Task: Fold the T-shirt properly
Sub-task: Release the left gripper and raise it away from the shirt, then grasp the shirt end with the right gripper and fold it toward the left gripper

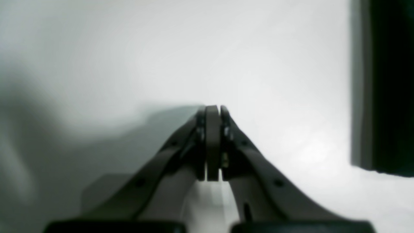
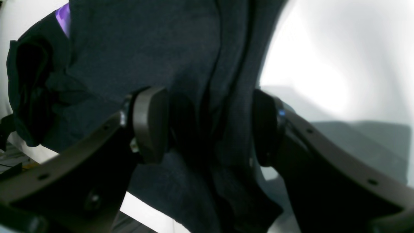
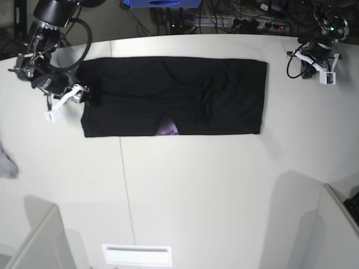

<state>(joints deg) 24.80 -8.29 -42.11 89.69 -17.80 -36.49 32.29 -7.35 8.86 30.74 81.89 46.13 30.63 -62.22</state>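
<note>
While the T-shirt (image 3: 174, 95) lies as a long folded band across the worktop (image 3: 213, 185), the right gripper (image 2: 207, 126) has its jaws wide apart astride the cloth's end; the left gripper (image 1: 213, 142), jaws closed and empty, sits well apart.

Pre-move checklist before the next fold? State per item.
1. Shirt lies as a flat band on the table: ok.
2. Right gripper open with cloth between the jaws: ok. Not yet shut on it.
3. Left gripper ready at the other end: not ok. It is shut, over bare table, off the shirt.
4. Print tucked in: not ok. A purple patch shows at the near edge.
5. How many layers sit between the right jaws: cannot tell.
</note>
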